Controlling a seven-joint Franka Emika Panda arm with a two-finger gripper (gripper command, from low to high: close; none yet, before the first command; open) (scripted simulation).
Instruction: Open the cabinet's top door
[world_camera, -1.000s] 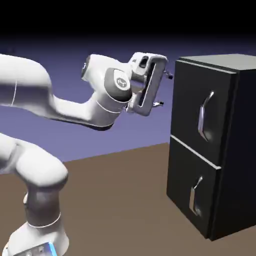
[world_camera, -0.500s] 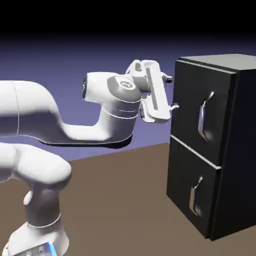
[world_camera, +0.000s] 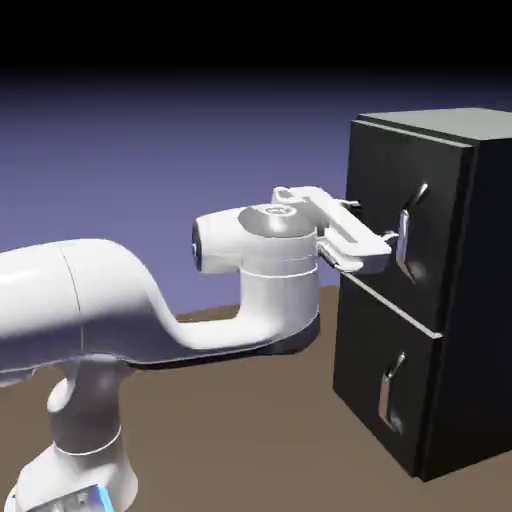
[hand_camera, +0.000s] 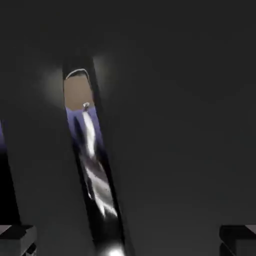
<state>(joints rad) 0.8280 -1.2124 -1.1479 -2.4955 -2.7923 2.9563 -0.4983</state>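
The gripper (world_camera: 385, 222) stands released, jaws spread, level and pointing at the top door (world_camera: 395, 235) of the cabinet (world_camera: 470, 300). The door's silver handle (world_camera: 410, 235) lies just at its 3 o'clock, running upright, 12 to 6; in the hand view the handle (hand_camera: 95, 175) sits left of centre between the fingertips (hand_camera: 17, 237).

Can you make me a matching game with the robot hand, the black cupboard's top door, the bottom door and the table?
Things:
1. gripper
2. top door
3. bottom door
4. table

Descriptions:
A. brown and flat
B. shut, with the short silver handle
C. open, right by the long handle
D. shut, with the long bent silver handle

Pairs: 1-C, 2-D, 3-B, 4-A
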